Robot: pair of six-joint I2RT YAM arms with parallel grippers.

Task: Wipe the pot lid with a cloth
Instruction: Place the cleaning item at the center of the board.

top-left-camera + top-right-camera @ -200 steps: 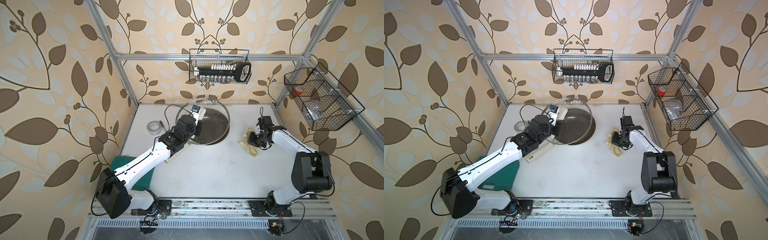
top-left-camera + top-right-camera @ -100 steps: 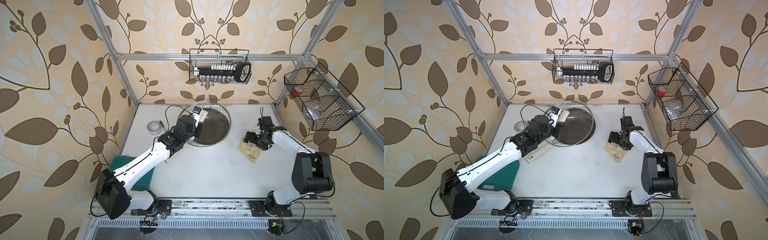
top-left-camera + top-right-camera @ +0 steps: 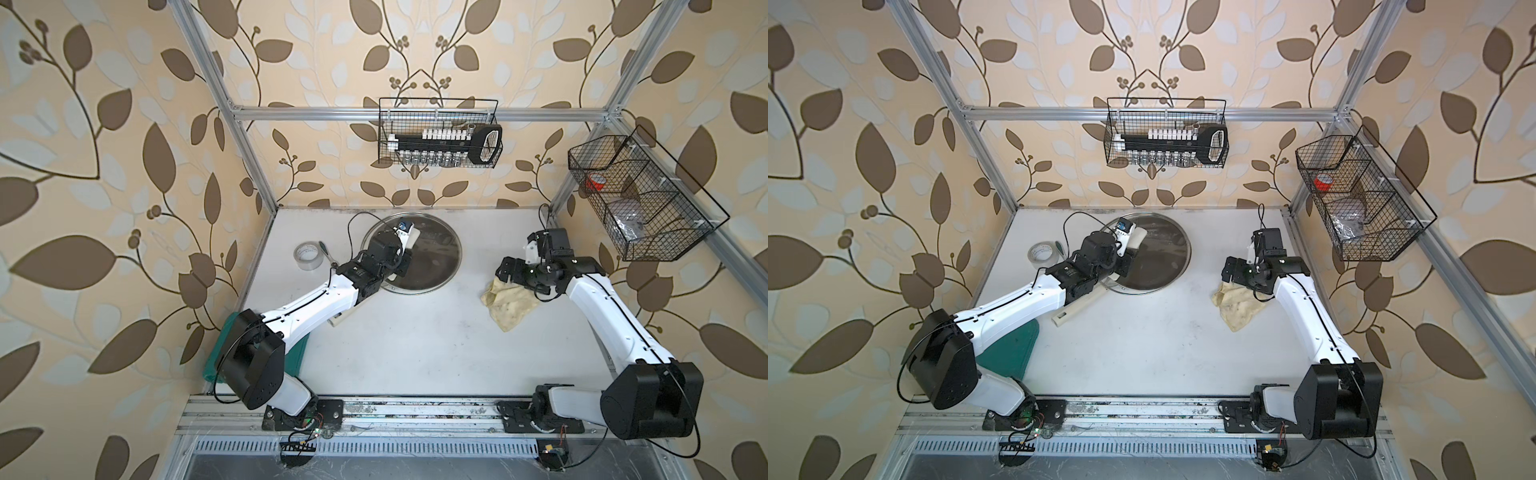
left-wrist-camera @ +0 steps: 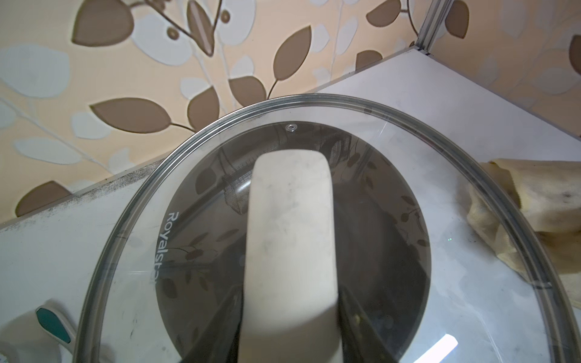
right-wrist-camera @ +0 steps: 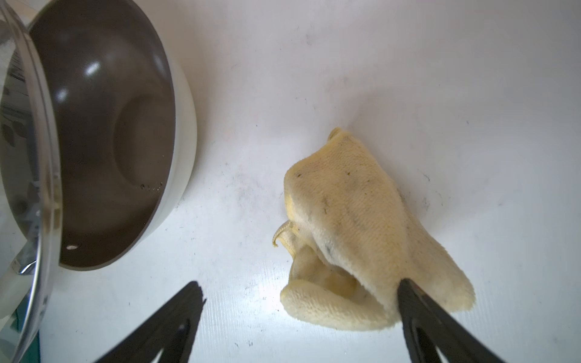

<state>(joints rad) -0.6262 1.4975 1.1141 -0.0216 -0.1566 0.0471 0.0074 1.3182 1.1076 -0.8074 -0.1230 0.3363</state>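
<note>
Since a second ago the right pincer (image 3: 505, 269) has let go. Its jaws, then pressed together on the bunched cloth (image 3: 509, 305), now stand spread wide. The cloth has dropped onto the table (image 3: 415, 345) and slumped toward 5 o'clock. The pot lid (image 3: 436, 249) has tipped slightly lower.

Both top views show a tape roll (image 3: 1042, 251) at 9 o'clock of the lid and a green case (image 3: 1013, 353) under the left arm; neither wrist view shows the roll whole. The printing on the roll is too small to read.

Only the left wrist view gives readable writing: "Royalsta", the last letters cut off, runs along the glass (image 4: 163, 248). It also shows the left pincer (image 4: 290, 327) pressed together on the lid's cream bar handle (image 4: 289, 220), a dark finger on either side.

Only the right wrist view looks under the lid (image 5: 31, 157). There it hangs tilted, and the frying pan (image 5: 110, 141) below it is open on the side facing the right arm. The top views show the pan's cream handle (image 3: 1073, 313) pointing to 7 o'clock.

On the table the lid sits near 12 o'clock and the cloth (image 3: 1237, 305) near 3 o'clock, well apart from each other. The cloth (image 5: 355, 220) lies crumpled just at 5 o'clock of the right pincer (image 5: 300, 286). One fingertip (image 5: 408, 289) overlaps its edge, though whether they touch I cannot tell.
</note>
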